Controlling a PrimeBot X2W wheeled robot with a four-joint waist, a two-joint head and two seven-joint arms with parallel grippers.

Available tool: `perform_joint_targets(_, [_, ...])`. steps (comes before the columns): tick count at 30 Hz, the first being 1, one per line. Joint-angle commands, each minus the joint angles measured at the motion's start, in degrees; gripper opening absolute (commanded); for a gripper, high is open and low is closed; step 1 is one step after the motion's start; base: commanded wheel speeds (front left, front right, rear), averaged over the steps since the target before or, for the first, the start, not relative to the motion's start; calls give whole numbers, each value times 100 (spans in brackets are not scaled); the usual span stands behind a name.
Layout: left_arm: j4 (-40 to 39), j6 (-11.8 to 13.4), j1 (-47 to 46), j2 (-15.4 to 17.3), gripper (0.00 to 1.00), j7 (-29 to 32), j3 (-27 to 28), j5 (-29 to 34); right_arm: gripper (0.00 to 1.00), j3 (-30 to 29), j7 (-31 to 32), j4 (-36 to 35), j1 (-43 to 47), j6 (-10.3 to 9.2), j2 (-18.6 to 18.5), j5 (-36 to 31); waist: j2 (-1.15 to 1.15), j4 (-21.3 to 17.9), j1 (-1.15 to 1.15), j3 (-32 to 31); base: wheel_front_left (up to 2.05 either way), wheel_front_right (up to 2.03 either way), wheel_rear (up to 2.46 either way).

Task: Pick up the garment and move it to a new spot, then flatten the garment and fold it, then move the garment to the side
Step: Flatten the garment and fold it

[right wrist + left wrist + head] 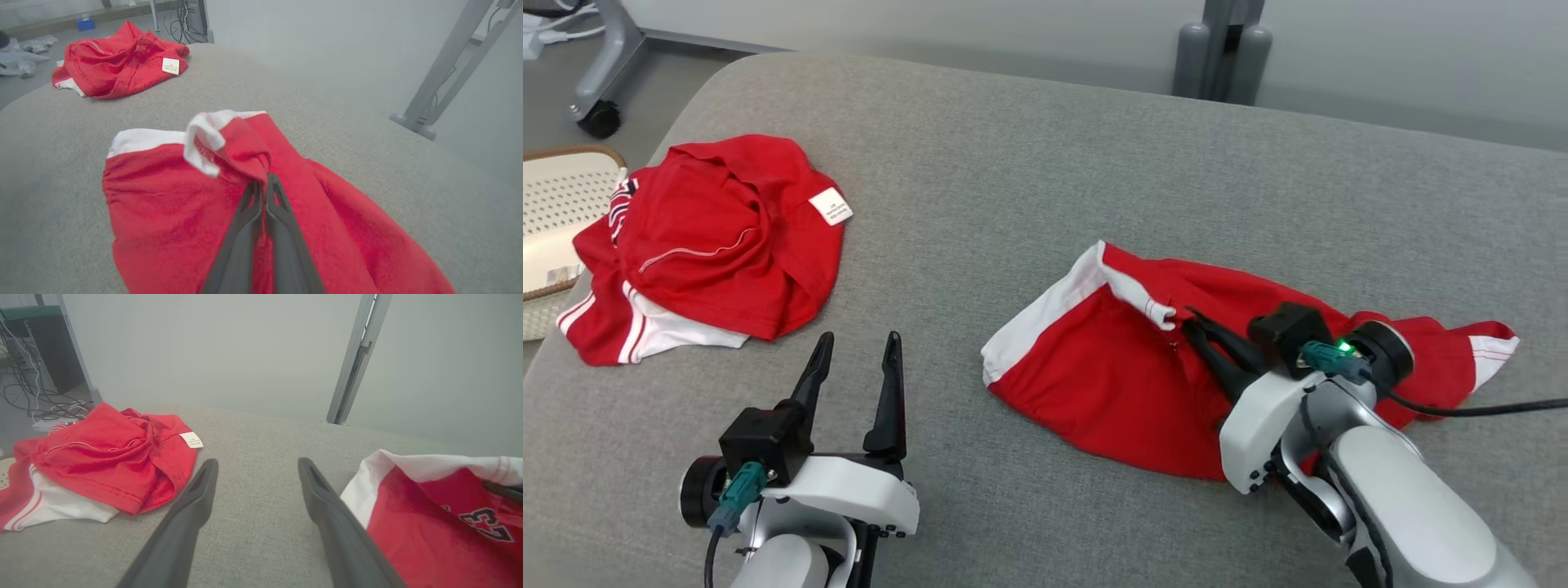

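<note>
The right gripper (263, 183) clamps a thin fold of the crumpled red-and-white jersey garment (171, 212) at its fingertips; lifting may slip it. The left gripper (858, 347) gapes.

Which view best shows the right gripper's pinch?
Right wrist view: right gripper shut on a raised fold of the red jersey. Head view shows it sidelong; left wrist view catches one fingertip.

The desk (1045, 155) is a broad padded surface covered in grey woven cloth, with a rounded far-left corner. Two things lie directly on it, well apart. Toward the right lies the red garment (1094, 376), crumpled, with a white band (1045, 309) along its left edge. Near the left edge sits a rumpled heap of red and white clothes (727, 237), with a white label (830, 206) showing on top.
</note>
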Motion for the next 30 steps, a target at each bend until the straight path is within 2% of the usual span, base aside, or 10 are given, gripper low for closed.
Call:
perform_joint_targets(1, [-33, 18, -73, 55, 100, 5, 23, 34, 0, -254, -67, -204, 191, 0, 21, -9, 0, -179, 0, -41, 0, 0, 0])
perform_joint_targets(7, [-147, 80, -67, 183, 100, 91, 43, 66, 0, -917, 60, -989, 742, 1, 56, -78, 0, -504, 0, -83, 0, 0, 0])
perform_joint_targets(9, [-220, 119, -41, 236, 100, 151, 51, 87, 0, -1258, 265, -1470, 1192, 1, 68, -104, 0, -676, 0, -110, 0, 0, 0])
perform_joint_targets(14, [-321, 166, 62, 341, 100, 225, 71, 73, 0, -1738, 609, -2115, 1897, 1, 97, -130, 0, -911, 0, -180, 0, 0, 0])
perform_joint_targets(20, [-430, 230, 144, 409, 100, 328, 54, 82, 0, -2325, 896, -2387, 2564, 1, 221, 21, 0, -1053, 0, -297, 0, 0, 0])
perform_joint_targets(25, [-545, 286, 200, 478, 100, 405, 39, 103, 0, -2520, 887, -2203, 2715, 1, 282, 152, 0, -1141, 0, -295, 0, 0, 0])
perform_joint_targets(26, [-562, 281, 208, 490, 100, 422, 39, 102, 38, -2544, 848, -2125, 2703, 1, 314, 212, 0, -1161, 0, -295, 0, 0, 0])
perform_joint_targets(27, [-576, 294, 216, 499, 100, 438, 39, 97, 96, -2563, 831, -2048, 2696, 1, 301, 201, 0, -1176, 0, -294, 0, 0, 0])
perform_joint_targets(28, [-584, 305, 223, 506, 100, 442, 42, 94, 100, -2592, 761, -2001, 2668, 1, 328, 247, 0, -1195, 0, -290, 0, 0, 0])
perform_joint_targets(30, [-610, 318, 235, 526, 100, 456, 49, 82, 100, -2686, 682, -1866, 2660, 1, 356, 263, 0, -1239, 0, -290, 0, 0, 0])
